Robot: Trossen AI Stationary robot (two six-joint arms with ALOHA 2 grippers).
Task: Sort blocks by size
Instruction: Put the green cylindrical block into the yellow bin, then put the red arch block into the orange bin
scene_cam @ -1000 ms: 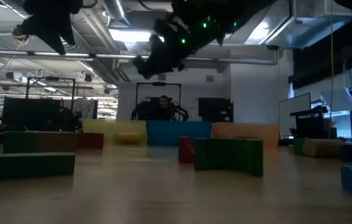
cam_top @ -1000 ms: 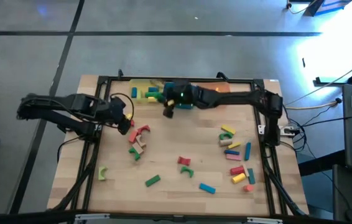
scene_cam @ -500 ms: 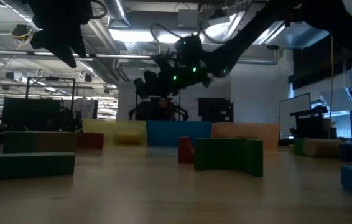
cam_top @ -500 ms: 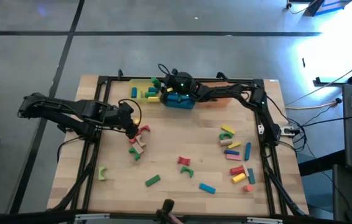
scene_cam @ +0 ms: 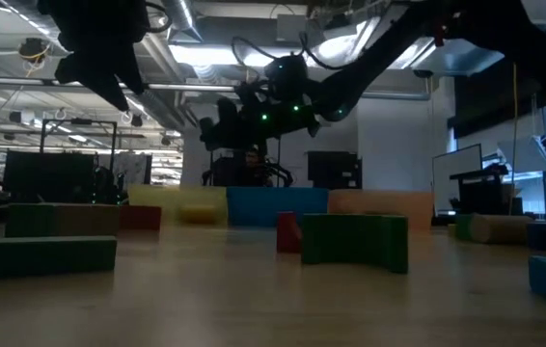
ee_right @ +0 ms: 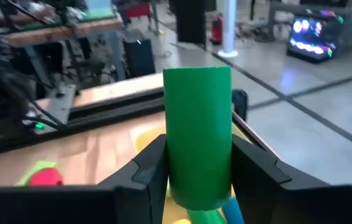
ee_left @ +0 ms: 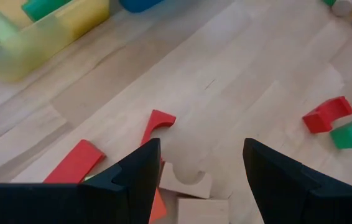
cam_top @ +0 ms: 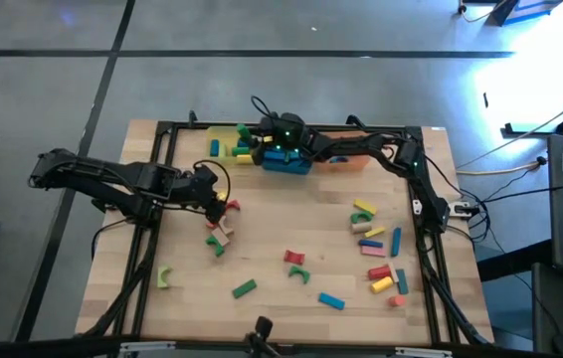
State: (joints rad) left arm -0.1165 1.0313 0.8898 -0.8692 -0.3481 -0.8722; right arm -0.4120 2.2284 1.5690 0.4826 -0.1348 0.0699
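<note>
My right gripper [cam_top: 258, 145] is shut on a green cylinder [ee_right: 198, 137] above the yellow tray [cam_top: 224, 132] at the table's far edge; the tray holds several blocks. My left gripper [ee_left: 201, 149] is open and empty above a cluster of red and tan blocks [cam_top: 222, 224] at the table's left middle. A tan arch [ee_left: 185, 180] lies on the table below the gap between its fingers, with a red arch [ee_left: 157, 121] and a red bar [ee_left: 73, 165] beside it. Both grippers show high in the low view, the left gripper [scene_cam: 109, 82] and the right gripper [scene_cam: 220, 120]. My right gripper pinches the green cylinder's round side [ee_right: 176, 171] between its two fingers, which lie across it. One end sticks out well past the fingertips. The cylinder is lifted clear, above the yellow tray.
A teal tray [cam_top: 287, 164] and an orange tray [cam_top: 349, 161] stand beside the yellow one. Loose blocks lie at the right [cam_top: 373, 239], near right [cam_top: 386, 280] and near middle [cam_top: 295, 265]; a green arch [cam_top: 165, 276] and a green bar [cam_top: 245, 288] lie near left.
My right gripper has gone toward the table's far edge and left, from the teal tray to above the yellow tray, carrying the green cylinder. My left gripper has gone a little toward the table's right, over the red and tan cluster.
</note>
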